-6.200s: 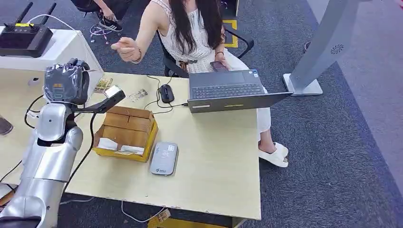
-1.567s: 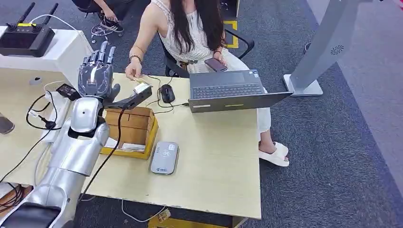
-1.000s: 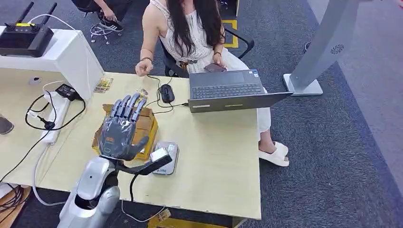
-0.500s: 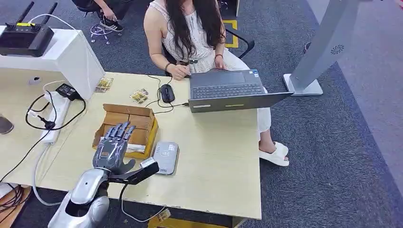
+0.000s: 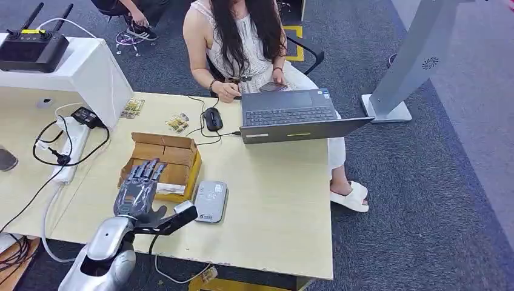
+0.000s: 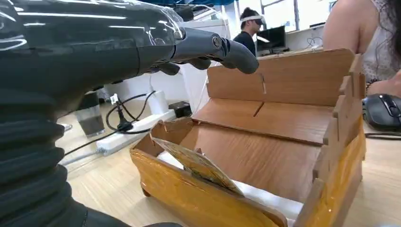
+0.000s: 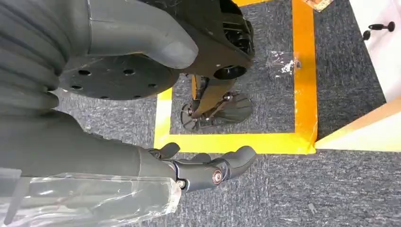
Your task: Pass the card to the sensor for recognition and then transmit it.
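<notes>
My left hand hovers, fingers apart and holding nothing, above the open brown wooden box. Beneath my fingertips a patterned card leans on the box's front wall; a clumsy pinch could knock it flat. The left wrist view reveals that lean. My right hand hangs with empty fingers loosely curled.

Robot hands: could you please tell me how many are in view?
2. The left hand hovers over the wooden box on the table; the right hand hangs above the carpet.
</notes>
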